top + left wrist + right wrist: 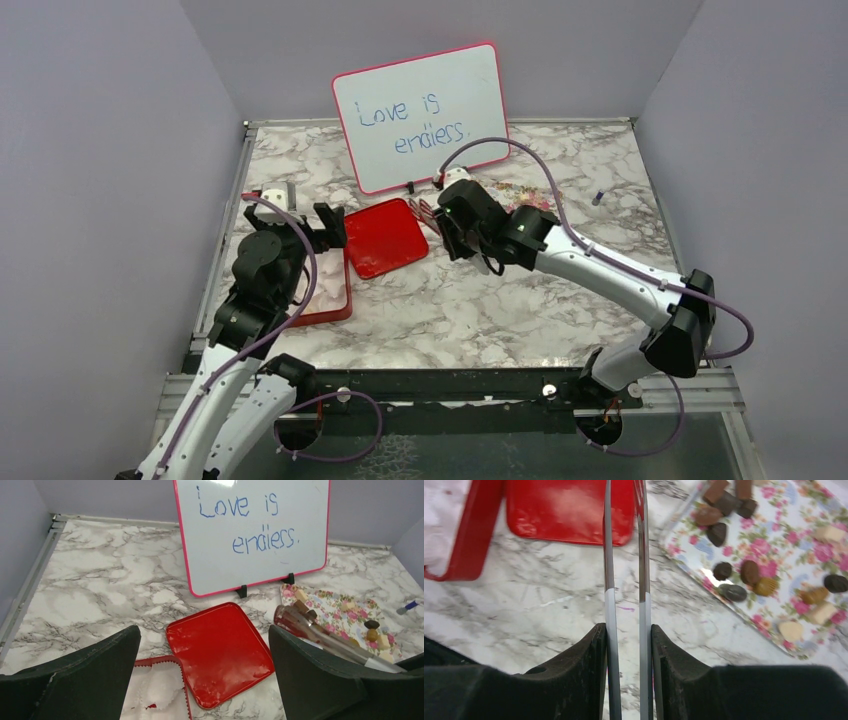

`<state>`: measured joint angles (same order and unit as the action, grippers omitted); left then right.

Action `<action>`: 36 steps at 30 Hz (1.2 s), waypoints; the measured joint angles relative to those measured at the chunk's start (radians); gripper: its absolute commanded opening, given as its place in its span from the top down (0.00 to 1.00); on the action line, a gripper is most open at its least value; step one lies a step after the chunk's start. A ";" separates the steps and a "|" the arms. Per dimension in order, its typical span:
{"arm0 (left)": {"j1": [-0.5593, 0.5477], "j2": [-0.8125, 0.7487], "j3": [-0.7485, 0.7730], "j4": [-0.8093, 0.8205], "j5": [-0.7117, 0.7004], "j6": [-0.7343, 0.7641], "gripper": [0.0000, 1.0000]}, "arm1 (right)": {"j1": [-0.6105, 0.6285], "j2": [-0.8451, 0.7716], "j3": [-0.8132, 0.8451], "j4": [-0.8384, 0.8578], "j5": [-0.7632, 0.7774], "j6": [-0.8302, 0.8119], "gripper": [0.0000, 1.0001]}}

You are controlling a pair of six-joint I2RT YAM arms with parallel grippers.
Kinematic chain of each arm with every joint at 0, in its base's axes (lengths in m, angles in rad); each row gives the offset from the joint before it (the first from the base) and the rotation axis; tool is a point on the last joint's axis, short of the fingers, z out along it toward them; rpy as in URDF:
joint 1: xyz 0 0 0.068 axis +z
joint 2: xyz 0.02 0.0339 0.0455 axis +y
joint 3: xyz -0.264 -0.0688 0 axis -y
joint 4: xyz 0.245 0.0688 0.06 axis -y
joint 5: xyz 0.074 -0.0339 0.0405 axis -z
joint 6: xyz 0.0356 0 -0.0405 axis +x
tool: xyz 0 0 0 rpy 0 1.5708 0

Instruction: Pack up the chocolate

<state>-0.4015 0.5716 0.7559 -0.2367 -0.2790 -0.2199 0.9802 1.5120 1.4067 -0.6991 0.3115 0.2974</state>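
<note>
**Right arm holds tongs by the red lid; chocolate on the tray**

Landmark: the red lid [220,652], lying flat on the marble table [480,310].

- Near-left of the lid: the red box [335,305], lined with white paper [155,690], one corner tucked against the lid's near-left edge. The left gripper [300,212] hangs over it, fingers spread wide, nothing between them.
- Right of the lid: the right gripper [626,640] is clamped on a pair of metal tongs [608,580]. The arms are squeezed almost parallel, with a narrow gap. The red tips reach the lid's right edge.
- Right of the lid, just past the tong tips: a flower-patterned tray [350,615]. The chocolate [724,570] lies scattered on it, dark, lighter brown and cream pieces, none in the box.
- Behind the lid: a pink-framed whiteboard [250,530], propped upright, reading "Love is endless."
</note>
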 measured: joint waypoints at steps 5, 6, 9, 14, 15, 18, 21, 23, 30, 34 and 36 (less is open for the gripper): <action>0.000 0.057 -0.002 -0.005 0.041 0.006 0.01 | -0.081 -0.038 -0.035 -0.061 0.061 0.001 0.62; 0.000 0.069 -0.002 -0.007 0.048 0.009 0.01 | -0.095 -0.041 -0.043 -0.064 0.064 0.001 0.62; 0.000 0.086 -0.002 -0.020 0.057 0.016 0.01 | -0.124 -0.042 -0.066 -0.077 0.066 0.006 0.62; 0.000 0.085 -0.002 -0.027 0.059 0.021 0.01 | -0.145 -0.032 -0.097 -0.087 0.061 0.016 0.62; 0.000 0.084 -0.002 -0.027 0.059 0.023 0.01 | -0.150 -0.027 -0.103 -0.086 0.056 0.016 0.62; 0.000 0.082 -0.002 -0.027 0.059 0.027 0.01 | -0.177 -0.011 -0.121 -0.082 0.051 0.017 0.61; 0.000 0.079 -0.003 -0.027 0.059 0.031 0.01 | -0.196 -0.002 -0.134 -0.080 0.042 0.017 0.59; 0.000 0.075 -0.003 -0.027 0.059 0.031 0.01 | -0.201 0.005 -0.137 -0.080 0.039 0.018 0.59; 0.000 0.072 -0.004 -0.026 0.062 0.039 0.01 | -0.201 0.018 -0.146 -0.064 0.018 0.025 0.58; 0.000 0.069 -0.008 -0.027 0.063 0.042 0.01 | -0.201 0.022 -0.148 -0.050 0.004 0.026 0.58; 0.000 0.068 -0.011 -0.027 0.063 0.045 0.01 | -0.201 0.031 -0.148 -0.046 -0.002 0.027 0.58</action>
<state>-0.4015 0.6392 0.7452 -0.2638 -0.2165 -0.1753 0.7795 1.5433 1.2583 -0.7448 0.3092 0.3248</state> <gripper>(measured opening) 0.990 0.420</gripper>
